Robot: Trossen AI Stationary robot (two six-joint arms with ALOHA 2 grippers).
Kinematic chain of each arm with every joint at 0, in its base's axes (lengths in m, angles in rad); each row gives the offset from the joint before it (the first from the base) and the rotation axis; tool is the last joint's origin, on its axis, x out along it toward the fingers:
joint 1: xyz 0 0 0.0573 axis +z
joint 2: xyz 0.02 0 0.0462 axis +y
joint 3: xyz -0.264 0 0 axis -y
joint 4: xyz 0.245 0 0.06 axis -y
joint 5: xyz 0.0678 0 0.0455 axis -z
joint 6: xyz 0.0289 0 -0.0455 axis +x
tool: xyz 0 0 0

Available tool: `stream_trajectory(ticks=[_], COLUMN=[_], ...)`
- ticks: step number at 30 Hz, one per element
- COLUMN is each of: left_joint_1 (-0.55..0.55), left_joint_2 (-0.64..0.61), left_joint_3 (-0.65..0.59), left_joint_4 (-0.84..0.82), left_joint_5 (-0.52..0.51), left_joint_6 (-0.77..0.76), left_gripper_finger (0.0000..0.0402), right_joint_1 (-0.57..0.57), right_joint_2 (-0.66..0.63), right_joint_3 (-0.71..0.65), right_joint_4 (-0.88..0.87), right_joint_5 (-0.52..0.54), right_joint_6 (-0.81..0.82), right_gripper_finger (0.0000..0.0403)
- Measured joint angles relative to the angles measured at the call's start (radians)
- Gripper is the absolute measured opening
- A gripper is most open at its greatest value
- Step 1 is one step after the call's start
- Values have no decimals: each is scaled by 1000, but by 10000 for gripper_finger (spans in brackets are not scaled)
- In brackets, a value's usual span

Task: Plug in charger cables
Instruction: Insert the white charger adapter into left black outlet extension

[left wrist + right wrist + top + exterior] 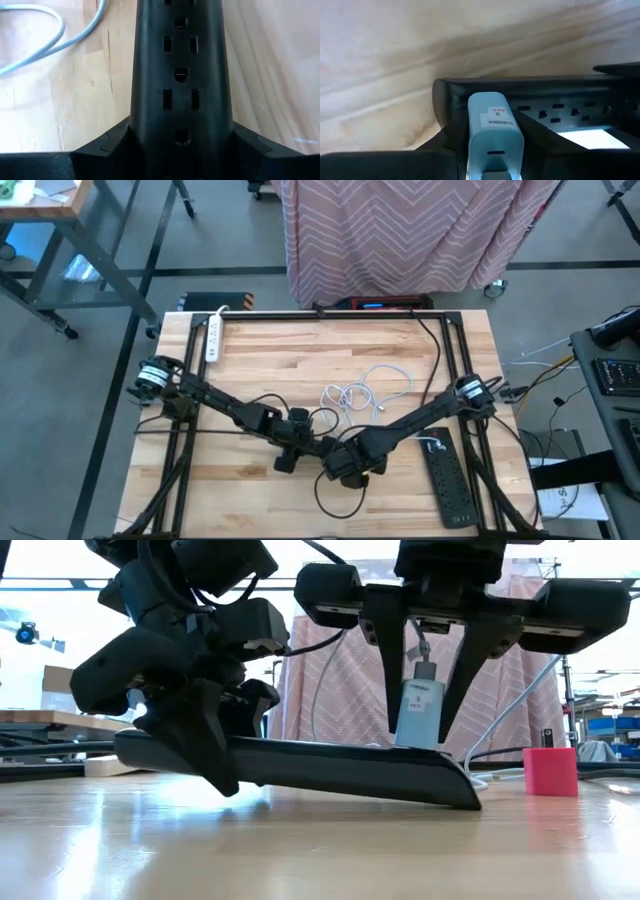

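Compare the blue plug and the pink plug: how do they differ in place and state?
The blue plug is held upright by the right gripper over the black strip. The pink plug stands free on the table, beyond the strip's end. A cord leaves the blue plug's top, but no cord shows on the pink plug. The blue plug looks tall and narrow, the pink plug squat. Both are small upright blocks.

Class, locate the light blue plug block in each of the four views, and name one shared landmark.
High view: hidden beneath the right gripper, front centre.
Low view: right of centre, light blue plug block upright between that gripper's fingers, at the black power strip.
Left wrist view: absent; only the strip.
Right wrist view: bottom centre, at the strip's end.
Landmark: the strip.
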Motion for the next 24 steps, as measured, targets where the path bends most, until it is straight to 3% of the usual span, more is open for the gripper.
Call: stream_trajectory(ticks=[9,16,24], left_joint_1=[-1,-1,1], left_joint_2=[0,-3,-6], left_joint_3=[1,-2,-31], left_joint_4=[-8,-22,-27], left_joint_5=[8,-3,-46], left_joint_6=[-1,-25,-70], left_gripper_finger=[215,211,208], right_joint_1=[-47,-52,-20], right_joint_2=[13,17,-18], right_joint_3=[-1,-3,65], right_joint_4=[56,84,41], right_joint_5=[-109,-105,-38], right_joint_6=[84,140,234], right_gripper_finger=[104,171,209])
